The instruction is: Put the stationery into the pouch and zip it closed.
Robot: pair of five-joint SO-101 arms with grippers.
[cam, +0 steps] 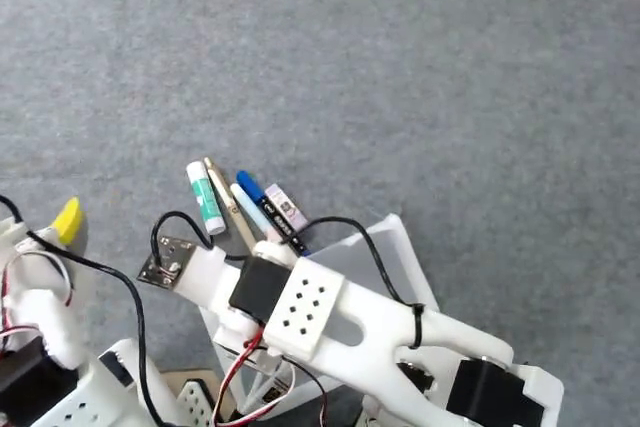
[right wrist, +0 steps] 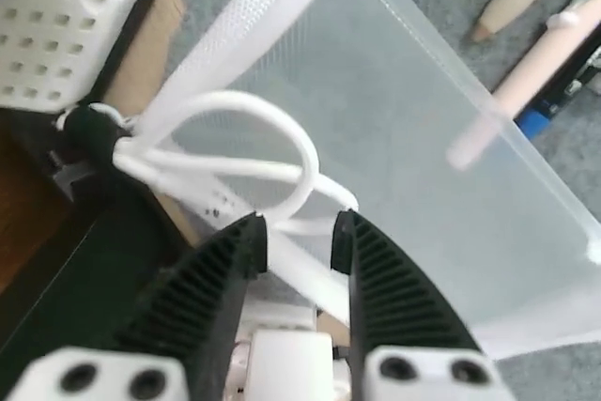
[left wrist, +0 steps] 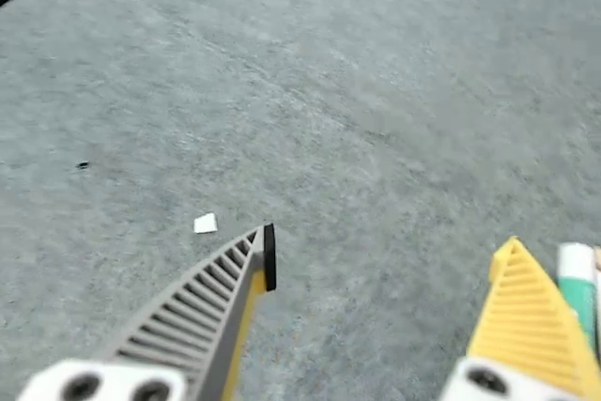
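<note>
Stationery (cam: 245, 205): found glue stick (cam: 205, 197), pencil (cam: 228, 205) and pens (cam: 265, 209) loose on grey mat (cam: 400, 77) just beside translucent pouch (cam: 385, 257) at table's near edge, none loaded, zipping judged undone; logged right gripper (right wrist: 298, 227) narrowly parted over pouch's white cord loop (right wrist: 282, 129), left gripper (left wrist: 390, 251) wide apart, empty, above mat.

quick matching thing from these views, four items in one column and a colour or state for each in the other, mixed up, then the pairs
Things:
1. glue stick
2. pouch
3. pencil
4. left gripper

Descriptions:
a. open, above the bare grey cloth
b. see-through plastic
c. white with a green label
d. pale wood colour, lying right beside the glue stick

Pairs: 1-c, 2-b, 3-d, 4-a
</note>
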